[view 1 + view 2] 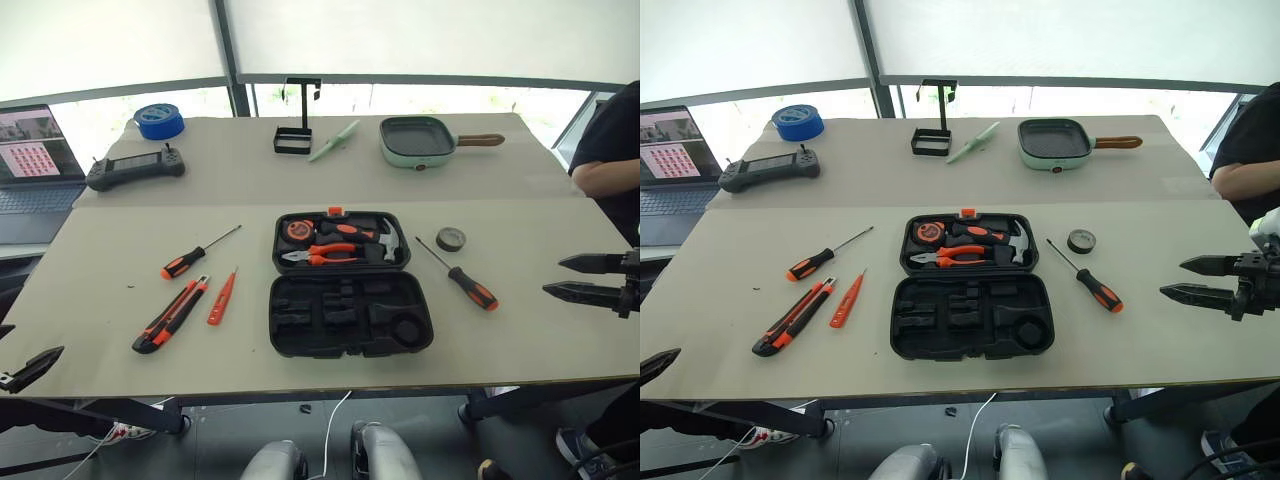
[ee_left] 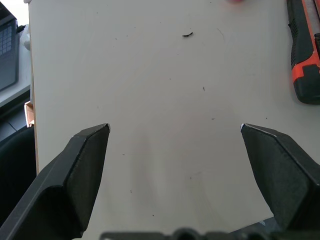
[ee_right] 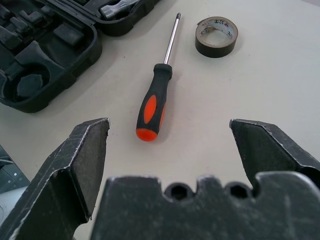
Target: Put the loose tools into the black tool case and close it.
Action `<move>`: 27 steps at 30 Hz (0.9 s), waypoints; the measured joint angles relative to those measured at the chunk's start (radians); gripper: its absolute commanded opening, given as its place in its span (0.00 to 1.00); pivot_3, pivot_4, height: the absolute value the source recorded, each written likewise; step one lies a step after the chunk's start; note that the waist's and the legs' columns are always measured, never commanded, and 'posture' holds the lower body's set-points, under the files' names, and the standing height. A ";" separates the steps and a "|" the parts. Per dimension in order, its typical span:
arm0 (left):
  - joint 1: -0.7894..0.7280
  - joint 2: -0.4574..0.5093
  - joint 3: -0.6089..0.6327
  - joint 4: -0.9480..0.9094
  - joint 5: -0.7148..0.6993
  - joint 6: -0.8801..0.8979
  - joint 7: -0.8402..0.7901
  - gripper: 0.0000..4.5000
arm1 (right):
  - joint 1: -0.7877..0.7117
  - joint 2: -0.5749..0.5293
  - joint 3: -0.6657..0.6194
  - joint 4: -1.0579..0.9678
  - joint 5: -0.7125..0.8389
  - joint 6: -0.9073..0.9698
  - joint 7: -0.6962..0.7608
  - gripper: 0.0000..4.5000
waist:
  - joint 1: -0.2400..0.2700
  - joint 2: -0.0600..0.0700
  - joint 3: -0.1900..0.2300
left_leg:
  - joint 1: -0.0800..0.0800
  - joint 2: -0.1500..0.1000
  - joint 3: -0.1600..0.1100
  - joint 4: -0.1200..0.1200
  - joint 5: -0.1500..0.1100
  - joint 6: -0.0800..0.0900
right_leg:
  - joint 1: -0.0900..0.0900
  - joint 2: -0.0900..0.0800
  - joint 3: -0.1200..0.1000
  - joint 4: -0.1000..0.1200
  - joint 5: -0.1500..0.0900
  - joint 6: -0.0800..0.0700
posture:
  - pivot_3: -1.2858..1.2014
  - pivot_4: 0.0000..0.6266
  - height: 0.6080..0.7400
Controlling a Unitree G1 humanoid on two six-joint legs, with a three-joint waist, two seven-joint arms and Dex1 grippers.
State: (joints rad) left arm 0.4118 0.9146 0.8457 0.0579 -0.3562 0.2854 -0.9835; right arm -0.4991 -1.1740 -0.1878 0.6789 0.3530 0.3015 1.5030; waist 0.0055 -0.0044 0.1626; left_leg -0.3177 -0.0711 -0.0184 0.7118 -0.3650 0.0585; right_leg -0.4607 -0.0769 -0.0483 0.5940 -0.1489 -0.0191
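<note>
I have both grippers spread wide and empty: right gripper (image 3: pixel 170 131) near the right screwdriver (image 3: pixel 156 103) and black tape roll (image 3: pixel 216 36), left gripper (image 2: pixel 175 131) near the utility knife (image 1: pixel 171 315). The black tool case (image 1: pixel 348 285) lies open mid-table.

Bright backlit windows, soft even daylight, faint shadows
</note>
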 measured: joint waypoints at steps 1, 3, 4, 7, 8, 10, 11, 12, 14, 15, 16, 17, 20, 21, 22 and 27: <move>0.000 0.000 0.000 0.000 0.000 0.000 0.000 1.00 | 0.000 0.000 0.000 0.000 0.000 0.000 0.000 1.00 | 0.000 0.000 0.000 | 0.000 0.000 0.000 0.000 0.000 0.000 | 0.000 0.000 0.000 0.000 0.000 0.000 | 0.52 0.24 1.00; -0.004 0.000 -0.001 0.006 0.002 -0.001 0.000 1.00 | 0.001 0.000 0.000 0.008 -0.003 -0.015 0.000 1.00 | 0.000 0.000 0.000 | 0.000 0.000 0.000 0.000 0.000 0.000 | 0.000 0.000 0.000 0.000 0.000 0.000 | 0.52 0.24 1.00; -0.010 0.000 -0.002 0.017 0.007 -0.002 0.007 1.00 | 0.005 0.000 -0.001 0.027 -0.013 -0.040 -0.001 1.00 | 0.001 0.000 0.000 | 0.000 0.000 0.000 0.000 0.000 0.000 | 0.000 0.000 0.000 0.000 0.000 0.000 | 0.52 0.24 1.00; -0.020 0.000 -0.010 0.027 0.020 0.003 0.021 1.00 | 0.011 0.004 -0.001 0.062 -0.024 -0.082 -0.010 1.00 | 0.001 0.000 0.000 | 0.000 0.000 0.000 0.000 0.000 0.000 | 0.000 0.000 0.000 0.000 0.000 0.000 | 0.52 0.24 1.00; -0.039 0.001 -0.026 0.018 0.019 0.019 0.023 1.00 | 0.012 0.009 -0.004 0.057 -0.024 -0.084 -0.015 1.00 | 0.002 0.000 0.000 | 0.000 0.000 0.000 0.000 0.000 0.000 | 0.000 0.000 0.000 0.000 0.000 0.000 | 0.52 0.24 1.00; -0.079 0.006 -0.071 -0.013 0.011 0.051 0.027 1.00 | 0.016 0.025 -0.015 0.016 -0.016 -0.082 -0.021 1.00 | 0.003 0.000 0.000 | 0.000 0.000 0.000 0.000 0.000 -0.001 | 0.000 0.000 0.000 0.000 0.000 0.000 | 0.52 0.24 1.00; -0.116 0.023 -0.109 -0.025 0.000 0.083 0.027 1.00 | 0.032 0.032 -0.023 -0.043 -0.002 -0.065 -0.023 1.00 | 0.004 0.000 0.000 | 0.000 0.000 0.000 0.001 0.000 -0.001 | 0.000 0.000 0.000 0.001 0.000 0.000 | 0.52 0.24 1.00; -0.180 0.049 -0.157 -0.024 -0.002 0.120 0.027 1.00 | 0.052 0.043 -0.037 -0.133 0.030 -0.029 -0.028 1.00 | 0.006 0.000 0.000 | 0.000 0.000 -0.001 0.001 0.000 -0.001 | 0.000 0.000 0.000 0.002 0.000 0.000 | 0.52 0.24 1.00; -0.309 0.100 -0.256 -0.025 -0.002 0.161 0.025 1.00 | 0.072 0.066 -0.051 -0.318 0.094 0.039 -0.043 1.00 | 0.008 0.000 0.000 | -0.001 0.000 -0.002 0.001 0.000 -0.002 | 0.000 0.000 -0.001 0.002 0.001 -0.001 | 0.52 0.24 1.00; -0.345 0.116 -0.285 -0.026 -0.001 0.170 0.023 1.00 | 0.074 0.071 -0.054 -0.381 0.113 0.060 -0.048 1.00 | 0.007 0.000 0.000 | -0.001 0.000 -0.003 0.001 0.000 -0.002 | 0.000 0.001 -0.001 0.002 0.001 -0.001 | 0.52 0.24 1.00; -0.393 0.129 -0.324 -0.019 0.002 0.177 0.019 1.00 | 0.088 0.072 -0.064 -0.448 0.140 0.086 -0.056 1.00 | 0.006 0.001 0.000 | 0.000 0.000 -0.002 0.000 0.000 -0.002 | 0.000 0.001 -0.001 0.002 0.001 -0.001 | 0.52 0.24 1.00; -0.455 0.137 -0.380 0.002 0.012 0.180 0.016 1.00 | 0.106 0.077 -0.076 -0.526 0.166 0.120 -0.073 1.00 | 0.006 0.001 0.000 | 0.000 0.000 -0.002 0.000 0.001 -0.001 | 0.000 0.001 -0.001 0.001 0.001 -0.001 | 0.52 0.24 1.00; -0.634 0.136 -0.543 0.106 0.056 0.202 0.008 1.00 | 0.134 0.117 -0.083 -0.703 0.228 0.190 -0.128 1.00 | 0.004 0.000 0.000 | -0.002 -0.001 -0.002 0.001 0.001 -0.001 | -0.001 0.001 -0.003 0.001 0.001 -0.001 | 0.52 0.24 1.00; -0.676 0.133 -0.582 0.137 0.072 0.203 0.009 1.00 | 0.134 0.128 -0.079 -0.745 0.245 0.205 -0.142 1.00 | 0.003 0.000 0.000 | -0.002 -0.001 -0.002 0.001 0.001 -0.001 | -0.002 0.001 -0.003 0.001 0.001 -0.001 | 0.52 0.24 1.00; -0.735 0.125 -0.630 0.180 0.099 0.198 0.010 1.00 | 0.137 0.136 -0.078 -0.791 0.263 0.226 -0.161 1.00 | 0.002 0.000 0.000 | -0.003 -0.002 -0.002 0.002 0.001 -0.001 | -0.002 0.001 -0.003 0.001 0.001 0.000 | 0.52 0.24 1.00; -0.991 0.047 -0.827 0.445 0.241 0.113 0.009 1.00 | 0.118 0.183 -0.053 -0.985 0.340 0.296 -0.245 1.00 | 0.004 -0.001 0.001 | -0.004 -0.002 -0.002 0.003 0.001 -0.001 | -0.002 0.001 -0.007 0.001 0.002 0.000 | 0.52 0.24 1.00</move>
State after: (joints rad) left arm -0.5797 0.9616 0.0185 0.5025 -0.1150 0.3985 -0.9748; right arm -0.3808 -0.9907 -0.2413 -0.3057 0.6932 0.5971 1.2575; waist 0.0093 -0.0056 0.1631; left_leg -0.3214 -0.0733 -0.0205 0.7147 -0.3642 0.0572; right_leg -0.4630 -0.0756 -0.0557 0.5948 -0.1474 -0.0195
